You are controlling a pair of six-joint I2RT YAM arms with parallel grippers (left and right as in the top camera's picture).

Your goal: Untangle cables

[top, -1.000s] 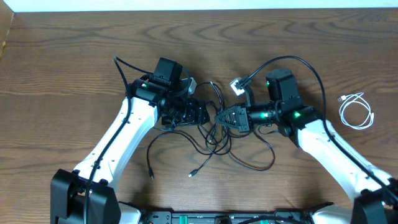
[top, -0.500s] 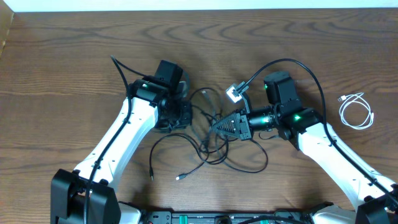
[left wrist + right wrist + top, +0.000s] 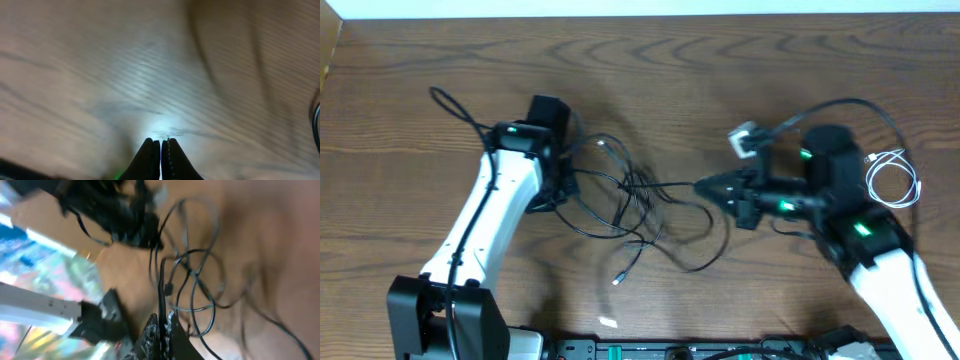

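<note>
Cable tangle [image 3: 633,184] between left tool [image 3: 160,143], right tool [image 3: 704,186]; right pinching strand [image 3: 161,292].

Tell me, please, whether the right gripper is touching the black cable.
Touching. In the right wrist view, the right gripper is shut on a strand of the black cable, which runs straight down between its fingertips.

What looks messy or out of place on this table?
The black cables lie knotted mid-table, one strand pulled taut into the right claw. The white cable sits neatly coiled apart, at the right.
</note>
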